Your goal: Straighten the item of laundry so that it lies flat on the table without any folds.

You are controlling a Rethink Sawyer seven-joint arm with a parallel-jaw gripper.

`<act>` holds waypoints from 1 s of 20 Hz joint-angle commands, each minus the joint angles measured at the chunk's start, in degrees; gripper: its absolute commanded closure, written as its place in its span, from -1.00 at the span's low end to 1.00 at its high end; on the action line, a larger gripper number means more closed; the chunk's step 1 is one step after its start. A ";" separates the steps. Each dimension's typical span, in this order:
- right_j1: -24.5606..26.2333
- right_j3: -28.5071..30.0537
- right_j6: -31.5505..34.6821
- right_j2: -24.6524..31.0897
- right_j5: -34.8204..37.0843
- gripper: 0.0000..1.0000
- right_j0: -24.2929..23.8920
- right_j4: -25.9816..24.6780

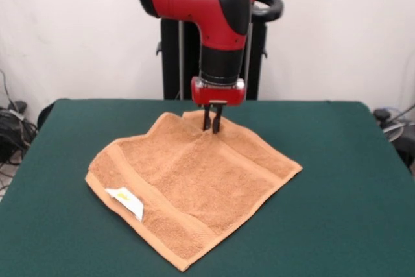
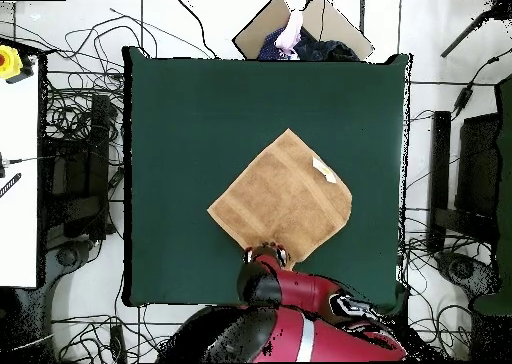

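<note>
The item of laundry (image 1: 194,189), an orange-tan towel with a white label (image 1: 126,202), lies spread as a diamond on the green table (image 1: 337,180). Its far corner is doubled into a small fold under the gripper (image 1: 212,123). The two dark fingers stand close together and press down into the cloth at that fold, with a pinch of towel between them. In the overhead view the towel (image 2: 285,200) sits near the table's (image 2: 180,130) middle. The red arm (image 2: 300,315) covers the gripper and the towel corner nearest the robot there.
Bare green felt surrounds the towel on every side. Cables and black stands (image 2: 85,170) lie on the floor beside the table's edges. A cardboard box (image 2: 300,30) sits beyond the table's side opposite the robot.
</note>
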 commanded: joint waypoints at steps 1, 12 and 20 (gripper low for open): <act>0.89 1.40 13.89 0.76 -3.57 -1.00 2.73 2.66; 2.23 1.82 17.02 -0.99 -7.82 -1.00 3.45 6.85; 2.47 3.98 22.83 0.87 -13.29 -1.00 0.42 13.26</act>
